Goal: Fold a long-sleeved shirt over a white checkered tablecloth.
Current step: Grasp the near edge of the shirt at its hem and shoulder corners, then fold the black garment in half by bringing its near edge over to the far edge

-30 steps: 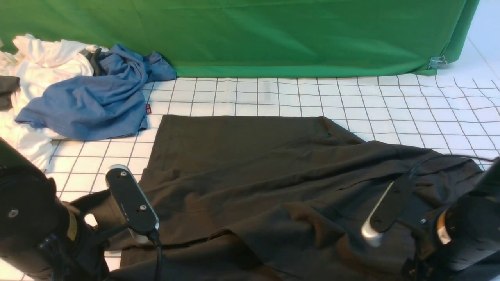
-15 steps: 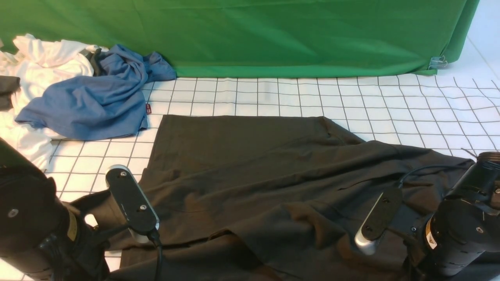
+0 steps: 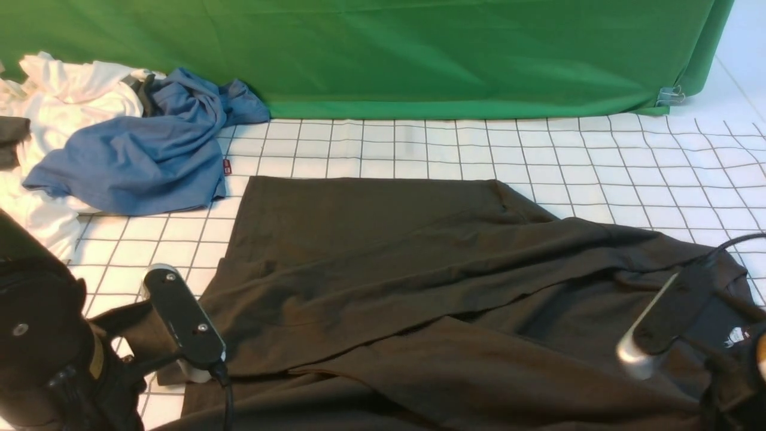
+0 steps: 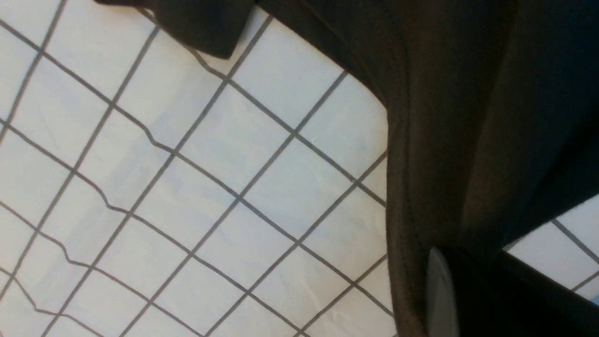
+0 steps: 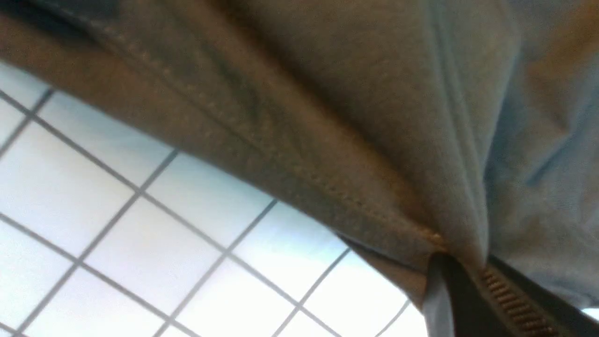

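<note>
Shirt [image 3: 383,269], held along its near side by both grippers, spread on the tablecloth [image 3: 598,155].
We record the left gripper [image 4: 468,267] clenched on a stitched edge of the cloth, and the right gripper [image 5: 461,269] likewise clamped on a seamed fold, both just above the checks. From the grips the shirt spreads forward, toward the green backdrop [image 3: 419,54], flat but creased. Its long axis runs left to right between the arms, each arm nearest its own end. We judge the coming fold turns on carrying this near side forward over the far straight edge.
</note>
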